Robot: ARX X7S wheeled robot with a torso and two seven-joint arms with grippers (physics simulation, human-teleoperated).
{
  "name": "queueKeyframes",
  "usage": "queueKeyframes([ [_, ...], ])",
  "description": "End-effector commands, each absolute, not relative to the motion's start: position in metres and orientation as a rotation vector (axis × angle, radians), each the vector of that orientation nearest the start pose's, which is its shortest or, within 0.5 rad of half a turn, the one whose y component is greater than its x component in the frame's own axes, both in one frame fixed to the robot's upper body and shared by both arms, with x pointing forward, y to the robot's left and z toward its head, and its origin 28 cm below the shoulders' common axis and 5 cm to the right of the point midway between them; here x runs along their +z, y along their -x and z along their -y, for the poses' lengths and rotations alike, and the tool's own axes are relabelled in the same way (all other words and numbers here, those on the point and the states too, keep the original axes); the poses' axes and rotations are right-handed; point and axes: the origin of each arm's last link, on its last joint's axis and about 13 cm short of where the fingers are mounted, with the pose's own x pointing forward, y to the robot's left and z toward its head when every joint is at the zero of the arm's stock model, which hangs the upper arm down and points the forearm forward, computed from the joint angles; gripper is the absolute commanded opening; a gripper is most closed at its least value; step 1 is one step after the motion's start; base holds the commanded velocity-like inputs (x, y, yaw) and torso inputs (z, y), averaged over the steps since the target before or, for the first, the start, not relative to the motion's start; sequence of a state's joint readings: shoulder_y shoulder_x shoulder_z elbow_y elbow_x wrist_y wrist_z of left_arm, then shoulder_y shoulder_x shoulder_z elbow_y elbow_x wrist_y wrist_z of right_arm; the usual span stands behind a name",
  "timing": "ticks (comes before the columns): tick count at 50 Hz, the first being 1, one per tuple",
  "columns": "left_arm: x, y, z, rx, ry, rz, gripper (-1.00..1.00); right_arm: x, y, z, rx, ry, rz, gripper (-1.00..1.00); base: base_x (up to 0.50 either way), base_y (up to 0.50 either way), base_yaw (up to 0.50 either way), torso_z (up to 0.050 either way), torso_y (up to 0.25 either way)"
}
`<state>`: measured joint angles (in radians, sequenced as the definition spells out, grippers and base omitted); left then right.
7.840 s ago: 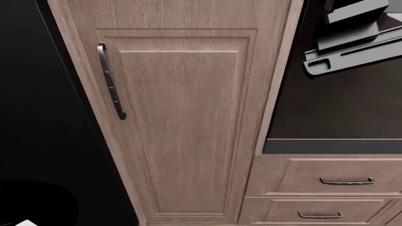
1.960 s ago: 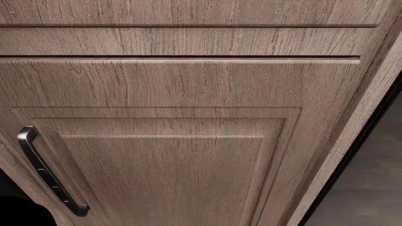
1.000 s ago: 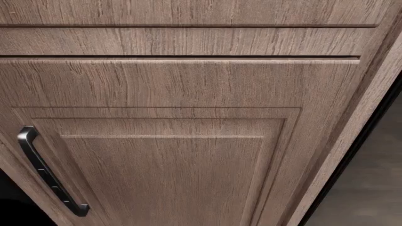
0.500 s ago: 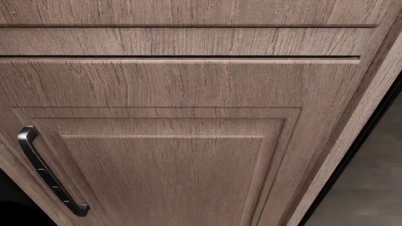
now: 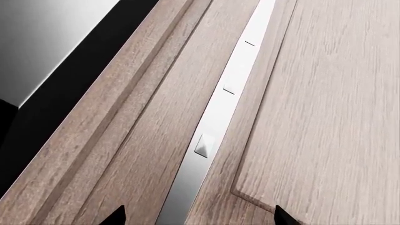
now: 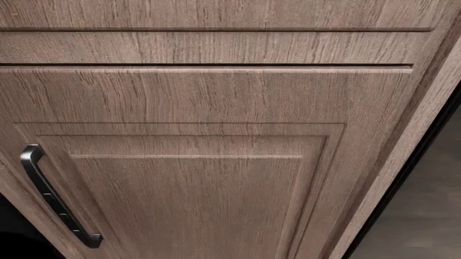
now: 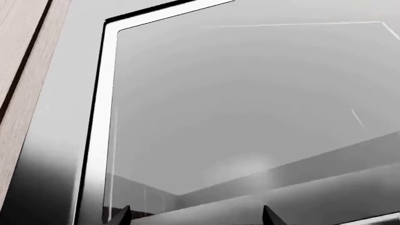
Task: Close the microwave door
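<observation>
Microwave door (image 7: 250,117): seen only by the right wrist camera, a grey glassy pane inside a bright frame with a dark outline; whether it stands open or closed cannot be told.
Wood strip (image 7: 22,70): runs at the far left of the right wrist view, set apart from the microwave door's frame by a wide grey-to-dark panel.
Right gripper (image 7: 195,216): two dark fingertips (image 7: 122,216) stand apart, pointing at the lower part of the microwave door; nothing between them, and contact with the pane cannot be told.
Left gripper (image 5: 196,218): two dark tips spread apart and holding nothing, either side of a long silver handle (image 5: 216,126) on a wooden cabinet door (image 5: 325,103).
Head camera: filled by a brown panelled cabinet door (image 6: 216,178) with a dark bar handle (image 6: 54,202) at its lower left; a drawer-like front (image 6: 216,47) sits above it; neither gripper nor the microwave door shows.
</observation>
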<state>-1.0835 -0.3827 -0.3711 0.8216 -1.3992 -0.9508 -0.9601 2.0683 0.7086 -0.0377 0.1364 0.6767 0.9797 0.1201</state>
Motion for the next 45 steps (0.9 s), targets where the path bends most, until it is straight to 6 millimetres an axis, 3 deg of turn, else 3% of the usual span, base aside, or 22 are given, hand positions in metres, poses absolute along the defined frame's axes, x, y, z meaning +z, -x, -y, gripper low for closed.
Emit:
queueKeyframes([
  [1, 0.351, -0.177, -0.24, -0.022, 0.462, 0.759, 1.0, 0.54, -0.174, 0.275, -0.076, -0.245, 0.929, 1.0, 0.0, 0.0, 0.0, 0.0, 0.0],
  [26, 0.35, -0.176, -0.239, -0.025, 0.46, 0.758, 1.0, 0.529, -0.187, 0.286, -0.123, -0.297, 0.795, 1.0, 0.0, 0.0, 0.0, 0.0, 0.0],
  [45, 0.35, -0.176, -0.238, -0.027, 0.457, 0.757, 1.0, 0.529, -0.191, 0.281, 0.08, -0.496, 0.733, 1.0, 0.0, 0.0, 0.0, -0.001, 0.0],
])
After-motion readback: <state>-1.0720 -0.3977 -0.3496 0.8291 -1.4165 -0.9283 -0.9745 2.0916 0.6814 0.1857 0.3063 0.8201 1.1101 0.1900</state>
